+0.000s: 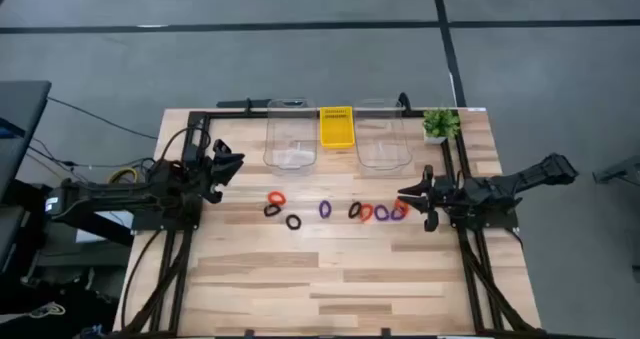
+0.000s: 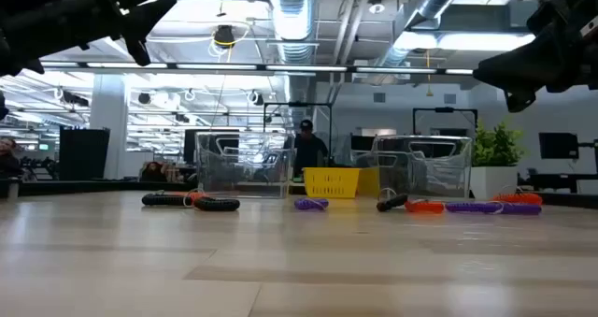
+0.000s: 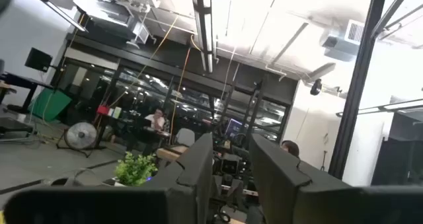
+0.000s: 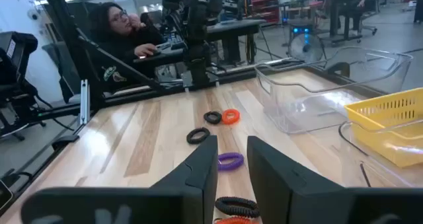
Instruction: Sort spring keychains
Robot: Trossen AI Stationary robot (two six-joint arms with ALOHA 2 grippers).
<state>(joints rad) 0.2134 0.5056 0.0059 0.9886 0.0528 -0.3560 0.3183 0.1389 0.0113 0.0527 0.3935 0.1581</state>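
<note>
Several spring keychains lie flat in a loose row across the table's middle. At the left end are an orange one [image 1: 276,197] and two black ones [image 1: 271,209] [image 1: 293,221]. A purple one [image 1: 325,209] lies alone, and a cluster of black, orange and purple rings [image 1: 375,212] sits at the right end. My right gripper [image 1: 408,195] hovers open just right of that cluster, with a purple ring [image 4: 236,205] and an orange one [image 4: 231,219] right below its fingers. My left gripper [image 1: 228,163] is open, raised left of the row, and tipped up toward the room [image 3: 231,168].
Two clear plastic bins [image 1: 289,137] [image 1: 381,137] stand at the far edge with a yellow basket [image 1: 336,127] between them. A small potted plant [image 1: 439,124] sits at the far right corner. Bare wood spreads across the near half [image 1: 330,289]. People sit beyond the table.
</note>
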